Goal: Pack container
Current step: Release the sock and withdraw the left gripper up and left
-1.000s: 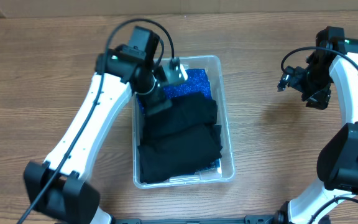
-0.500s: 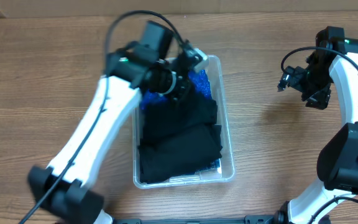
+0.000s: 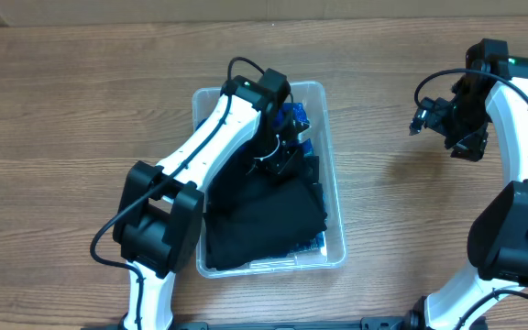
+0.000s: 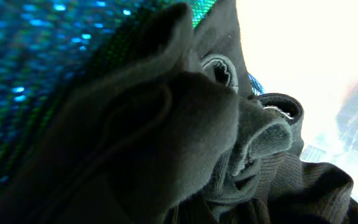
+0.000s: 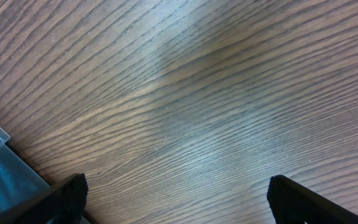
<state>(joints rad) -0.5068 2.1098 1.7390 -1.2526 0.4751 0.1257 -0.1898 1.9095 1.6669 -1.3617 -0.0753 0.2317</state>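
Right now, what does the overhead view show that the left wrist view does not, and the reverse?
Only overhead: the whole container, the wooden table, the left arm and the right arm. Only left wrist: close folds and a round cuff opening of the black garment. Both: the black garment and the blue sequined fabric.

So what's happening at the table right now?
The left arm reaches into the clear container, with the left fingers down among the black clothes that lie over a blue sequined cloth. The left wrist view shows only fabric and part of the container, so their grip can't be judged. The right arm hangs off to the side above the table, right fingers open and holding nothing.
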